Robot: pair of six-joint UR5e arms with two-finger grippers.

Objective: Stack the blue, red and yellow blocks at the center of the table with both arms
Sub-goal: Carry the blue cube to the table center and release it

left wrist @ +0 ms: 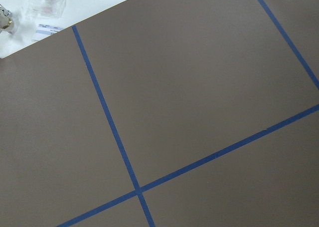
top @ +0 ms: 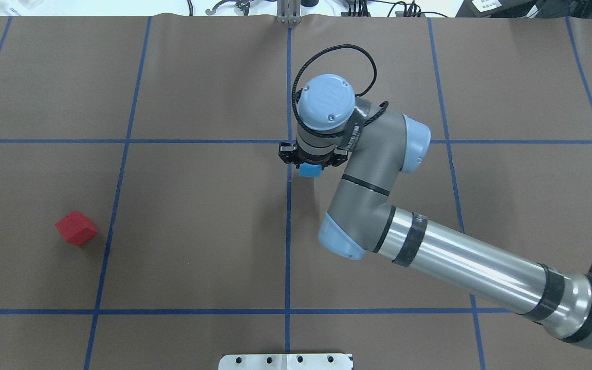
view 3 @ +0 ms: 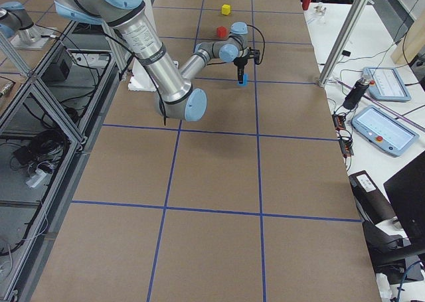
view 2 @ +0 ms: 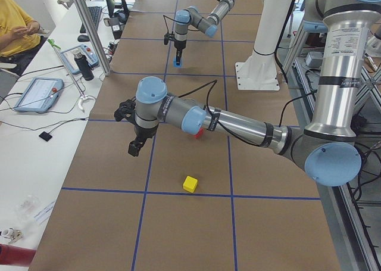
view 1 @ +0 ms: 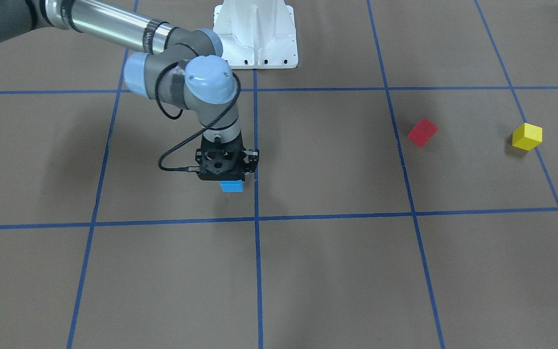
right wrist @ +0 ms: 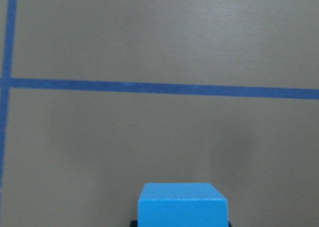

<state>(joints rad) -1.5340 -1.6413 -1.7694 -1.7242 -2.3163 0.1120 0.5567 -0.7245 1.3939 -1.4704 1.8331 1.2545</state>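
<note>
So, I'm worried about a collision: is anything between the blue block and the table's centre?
Nothing visible does. The right hand holds the blue block just beside the centre tape line. The red block and yellow block lie far off on the robot's left side.

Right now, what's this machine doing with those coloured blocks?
The robot's right hand grips the blue block close to the table's middle, beside a blue tape line. The red block and yellow block sit apart on the table, untouched. The left hand hangs above the table near them; it's open.
</note>
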